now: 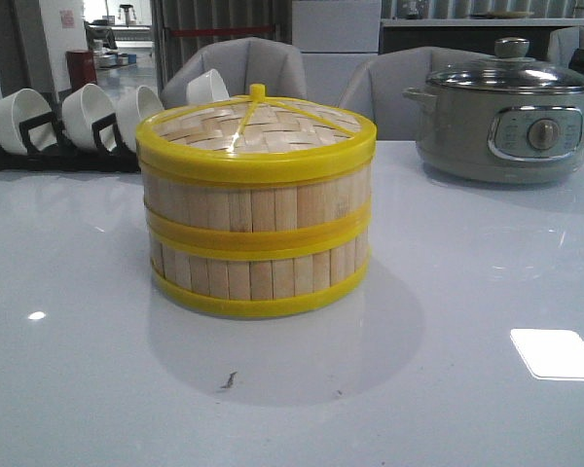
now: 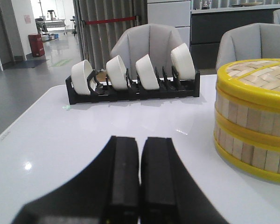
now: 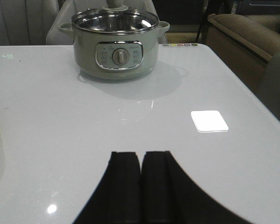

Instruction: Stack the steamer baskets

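So the two steamer baskets [image 1: 257,238] are already sitting one on top of the other in the middle of the table [image 1: 467,389], with the lid [image 1: 257,131] capping the top one. Looks pretty much done to me.

Both arms are parked low and well away from the stack. The left gripper [image 2: 140,182] has its fingers pressed together with nothing between them, and so does the right gripper [image 3: 140,186].

What could still go wrong: the yellow band where the two baskets meet looks a bit uneven around the front. Could just be the camera angle, hard to say, but if the top one isn't fully seated a bump would shift it. The left arm is the closer one, so a careless swing sideways could clip the stack. The bowl rack [image 2: 130,84] and the pot [image 1: 506,117] are far enough off.
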Controlling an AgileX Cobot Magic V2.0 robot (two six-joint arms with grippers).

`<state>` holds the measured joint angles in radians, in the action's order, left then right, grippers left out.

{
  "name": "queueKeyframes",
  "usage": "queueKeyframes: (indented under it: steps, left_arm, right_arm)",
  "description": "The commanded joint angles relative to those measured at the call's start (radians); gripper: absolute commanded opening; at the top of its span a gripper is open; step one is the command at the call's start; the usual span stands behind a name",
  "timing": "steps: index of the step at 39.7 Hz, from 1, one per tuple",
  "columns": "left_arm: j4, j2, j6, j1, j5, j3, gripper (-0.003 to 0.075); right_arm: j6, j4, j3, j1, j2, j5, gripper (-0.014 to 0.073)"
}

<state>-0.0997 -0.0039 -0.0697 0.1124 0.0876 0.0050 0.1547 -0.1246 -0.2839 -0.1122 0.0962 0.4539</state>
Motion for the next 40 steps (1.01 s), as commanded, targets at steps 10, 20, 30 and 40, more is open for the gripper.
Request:
queueKeyframes:
  steps: [10, 20, 30, 40]
  left_arm:
    - [0.010, -0.013, 0.002, -0.001, -0.088, 0.003, 0.0095]
    - [0.010, -0.013, 0.002, -0.001, -0.088, 0.003, 0.0095]
    - [0.010, -0.013, 0.002, -0.001, -0.088, 0.003, 0.0095]
    - [0.010, -0.013, 0.002, -0.001, -0.088, 0.003, 0.0095]
  right_arm:
    - [-0.008, -0.003, -0.028, -0.007, 0.020, -0.092, 0.0028]
    - [-0.008, -0.009, -0.028, -0.007, 0.020, -0.084, 0.0028]
    - [-0.008, -0.006, -0.028, -0.007, -0.001, -0.029, 0.0028]
    - [-0.008, 0.002, 0.067, -0.007, -0.061, -0.167, 0.0028]
